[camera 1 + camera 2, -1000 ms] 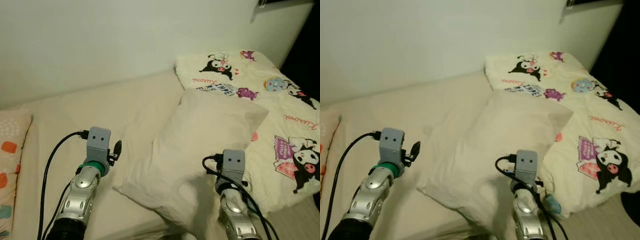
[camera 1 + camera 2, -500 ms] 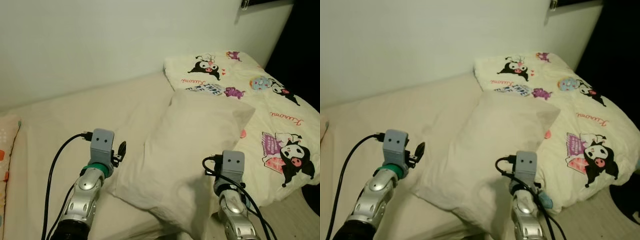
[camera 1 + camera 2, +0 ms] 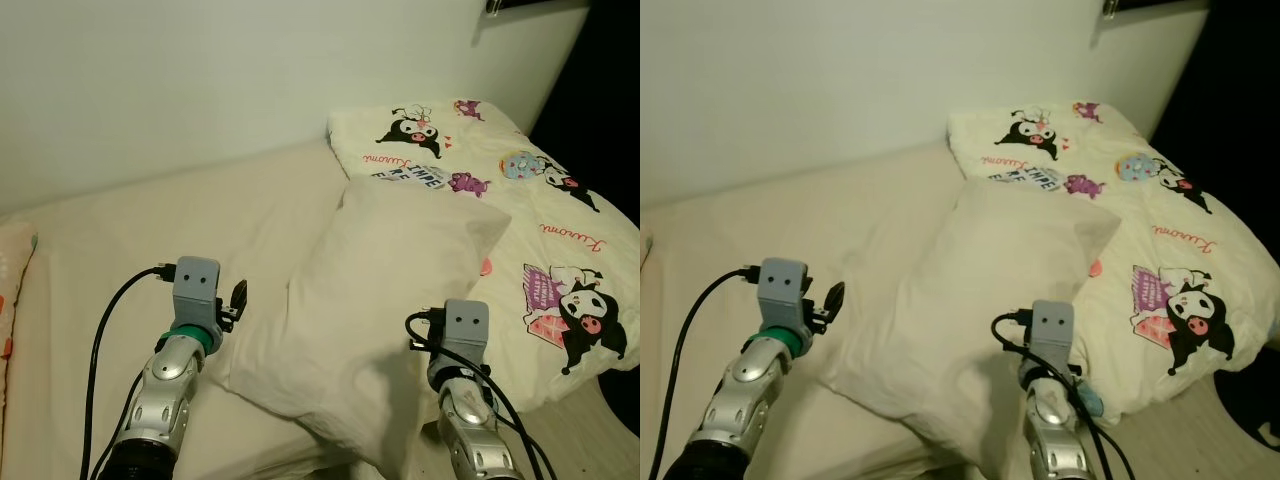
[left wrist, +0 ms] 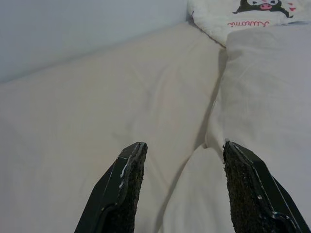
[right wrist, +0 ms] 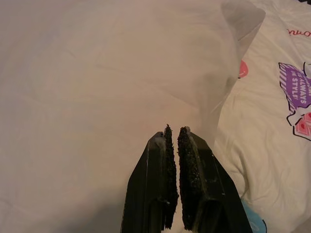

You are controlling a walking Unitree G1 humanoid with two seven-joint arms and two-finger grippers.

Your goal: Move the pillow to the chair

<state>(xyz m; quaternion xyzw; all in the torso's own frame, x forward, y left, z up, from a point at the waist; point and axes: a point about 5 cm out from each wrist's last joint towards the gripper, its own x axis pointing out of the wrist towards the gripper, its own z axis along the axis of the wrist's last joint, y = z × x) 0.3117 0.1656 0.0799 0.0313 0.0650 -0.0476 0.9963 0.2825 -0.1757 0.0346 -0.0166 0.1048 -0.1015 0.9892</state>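
Observation:
A cream pillow (image 3: 390, 280) lies slantwise on the bed, its far corner resting on a cartoon-print blanket. My left gripper (image 4: 182, 148) is open and hovers well above the sheet, just off the pillow's (image 4: 267, 97) left edge. One black finger (image 3: 238, 294) pokes out beside the grey wrist mount. My right gripper (image 5: 175, 130) is shut with nothing between its pads, held over the near right part of the pillow (image 5: 97, 87). In the eye views the right wrist mount (image 3: 465, 325) hides its fingers.
The bed's beige sheet (image 3: 140, 230) stretches left to a patterned cushion (image 3: 12, 270). The cartoon blanket (image 3: 545, 200) covers the right side up to the white wall (image 3: 200, 80). A dark gap (image 3: 610, 90) and some floor (image 3: 615, 400) lie to the right.
The camera has swung right, so the scene slid left and the patterned cushion is nearly out of frame. The left gripper has edged slightly left. The pillow lies as before.

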